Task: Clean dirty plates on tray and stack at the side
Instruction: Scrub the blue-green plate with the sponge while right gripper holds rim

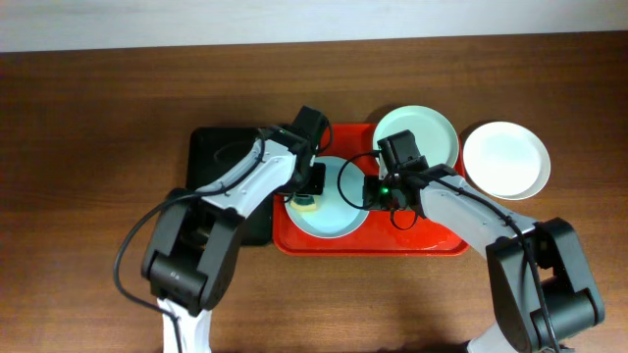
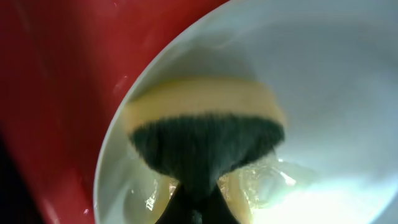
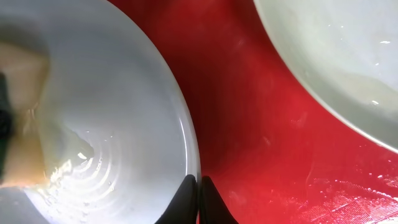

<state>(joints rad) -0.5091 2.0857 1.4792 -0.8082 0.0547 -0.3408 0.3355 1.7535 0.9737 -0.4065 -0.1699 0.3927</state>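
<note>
Pinching smeared pale-blue plate point(image 1: 340, 208) rim w/ R jaws, L jaws gripping sponge point(image 2: 202, 134)

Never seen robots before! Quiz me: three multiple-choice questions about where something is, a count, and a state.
1. Where is the white plate? A on the table, right of the red tray; B stacked on another plate; C held in the air.
2. How many plates show? A two; B three; C five.
3. The right gripper has its jaws: A wide open; B shut on the pale blue plate rim; C gripping a cup.
Answers: 1 A, it lies on bare wood; 2 B, white, pale blue and the mint plate; 3 B, the right wrist view shows the pinch.
</note>
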